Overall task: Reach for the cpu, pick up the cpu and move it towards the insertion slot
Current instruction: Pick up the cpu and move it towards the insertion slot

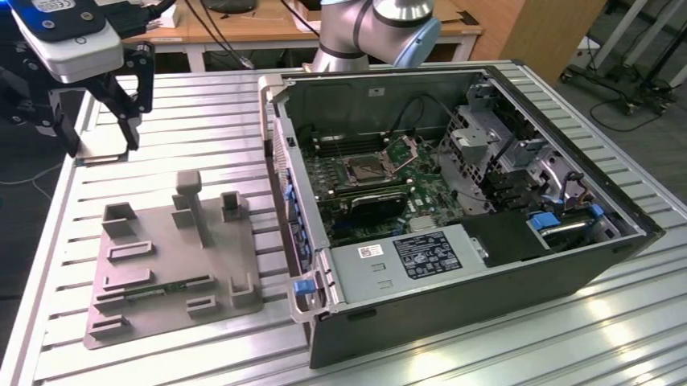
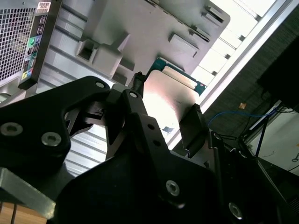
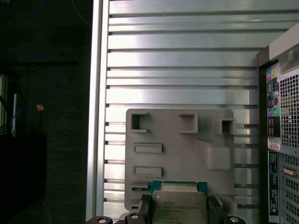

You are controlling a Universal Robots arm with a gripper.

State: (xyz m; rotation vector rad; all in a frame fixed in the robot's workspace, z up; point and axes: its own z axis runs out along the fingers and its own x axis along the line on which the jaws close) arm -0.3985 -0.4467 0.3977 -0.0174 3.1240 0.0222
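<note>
Claw [image 1: 104,133] upper left, above slatted counter [image 1: 193,104]. Grey fixture tray [image 1: 161,265] lower left. Open computer case [image 1: 451,201] centre-right, insertion slot [image 1: 371,167] exposed.

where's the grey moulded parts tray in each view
Exterior view: grey parts tray lies on the slatted table, at the exterior view's left of the open computer case.
First wrist view: the tray lies just beyond the held cpu.
Second wrist view: the tray lies behind the cpu.
Shared landmark: the computer case, whose rear port panel borders both wrist views.
</note>
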